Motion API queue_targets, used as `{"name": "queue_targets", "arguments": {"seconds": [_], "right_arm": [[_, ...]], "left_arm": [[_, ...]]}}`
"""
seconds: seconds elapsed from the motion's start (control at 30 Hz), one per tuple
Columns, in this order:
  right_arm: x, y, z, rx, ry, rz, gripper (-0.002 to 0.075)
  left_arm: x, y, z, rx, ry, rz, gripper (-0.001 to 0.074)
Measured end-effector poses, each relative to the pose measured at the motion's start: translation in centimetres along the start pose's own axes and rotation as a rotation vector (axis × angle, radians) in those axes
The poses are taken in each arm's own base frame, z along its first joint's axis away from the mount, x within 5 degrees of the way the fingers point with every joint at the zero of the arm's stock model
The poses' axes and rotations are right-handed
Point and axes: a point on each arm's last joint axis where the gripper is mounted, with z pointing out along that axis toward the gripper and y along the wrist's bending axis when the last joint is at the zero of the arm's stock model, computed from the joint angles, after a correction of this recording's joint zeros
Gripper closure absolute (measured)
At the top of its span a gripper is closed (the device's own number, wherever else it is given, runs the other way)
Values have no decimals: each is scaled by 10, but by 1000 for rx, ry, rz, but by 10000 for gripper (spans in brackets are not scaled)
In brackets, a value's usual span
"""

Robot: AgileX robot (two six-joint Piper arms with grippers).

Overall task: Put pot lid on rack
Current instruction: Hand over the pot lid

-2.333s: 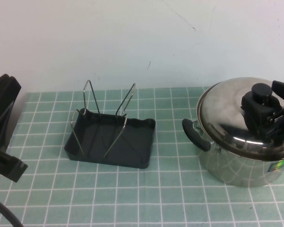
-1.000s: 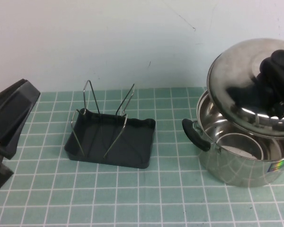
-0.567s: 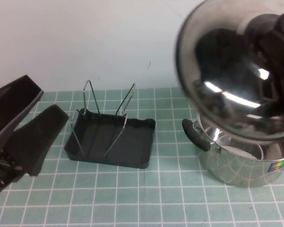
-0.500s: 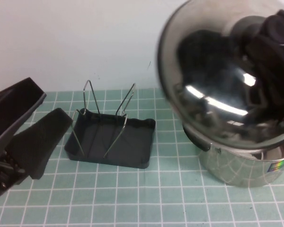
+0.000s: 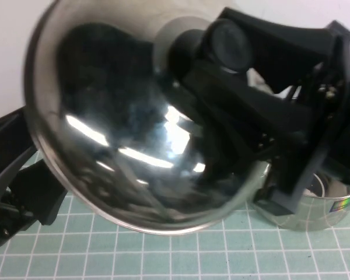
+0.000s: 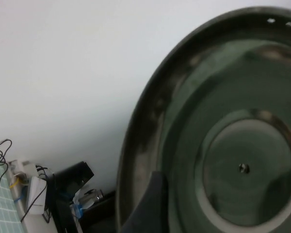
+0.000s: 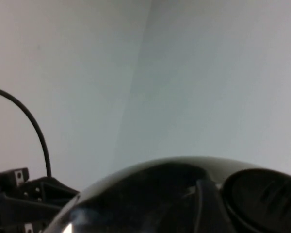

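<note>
The pot lid (image 5: 122,128) is lifted high and tilted, its shiny dome filling most of the high view. My right gripper (image 5: 224,55) is shut on its black knob (image 5: 226,42). The right wrist view shows the dome (image 7: 145,194) and the knob (image 7: 266,196). The left wrist view shows the lid's underside (image 6: 233,145) close by. My left gripper (image 5: 32,169) is at the lower left, open and empty, just beside the lid's lower rim. The rack is hidden behind the lid.
The steel pot (image 5: 321,201) stands uncovered at the right on the green grid mat (image 5: 181,251), partly hidden by the right arm. A white wall is behind.
The right gripper has carried the lid up off the pot and leftward, so it now covers the rack in the high view. The left gripper has opened wide at the lower left.
</note>
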Motion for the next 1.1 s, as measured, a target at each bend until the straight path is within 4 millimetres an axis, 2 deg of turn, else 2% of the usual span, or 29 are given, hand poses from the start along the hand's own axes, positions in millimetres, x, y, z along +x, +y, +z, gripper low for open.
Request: {"name": "queue_targets", "arguments": {"seconds": [0.17,0.4,0.5,0.83,1.1], "right_arm": [[13,-4,6,37,2,15,370],[12,-25,3,271,-25,5,370],[12,-28,2,307,-28,10,370],[27,-12,7,129,56,107,370],[42,-7,9,88,81,150,370]], "left_arm": [[0,-1,0,9,1,-3,43],[-1,-5,0,52,-10,-13,42],[-1,-5,0,54,-12,4,43],[-3,-3,0,26,-35,139,42],[-3,-2,0,16,-39,183,43]]}}
